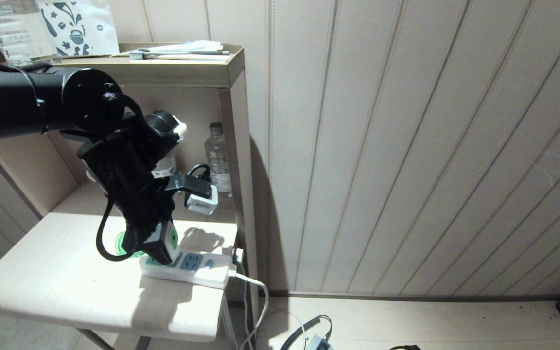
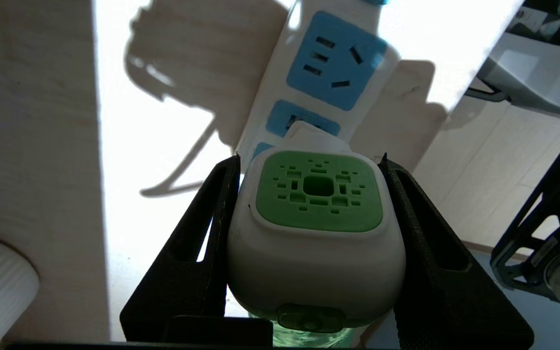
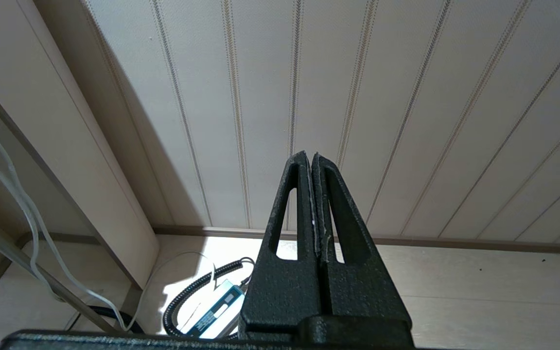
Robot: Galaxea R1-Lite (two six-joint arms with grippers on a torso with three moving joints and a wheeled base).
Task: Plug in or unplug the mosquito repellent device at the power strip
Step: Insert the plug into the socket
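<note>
A pale wood-grain lower shelf (image 1: 56,277) of a bedside unit carries the white power strip (image 1: 197,270), which lies flat near the shelf's front right corner with its white cord (image 1: 255,291) dropping over the right edge toward the floor. At the back of the same shelf a clear water bottle (image 1: 218,158) stands upright against the side panel. The unit's top ledge (image 1: 187,65) bears a toothbrush (image 1: 163,54), what appears to be a folded white cloth (image 1: 190,46), and a printed pouch (image 1: 78,26) leaning on the wall.

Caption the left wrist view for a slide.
Left gripper clamps the mosquito repellent device over the power strip with blue sockets.
</note>
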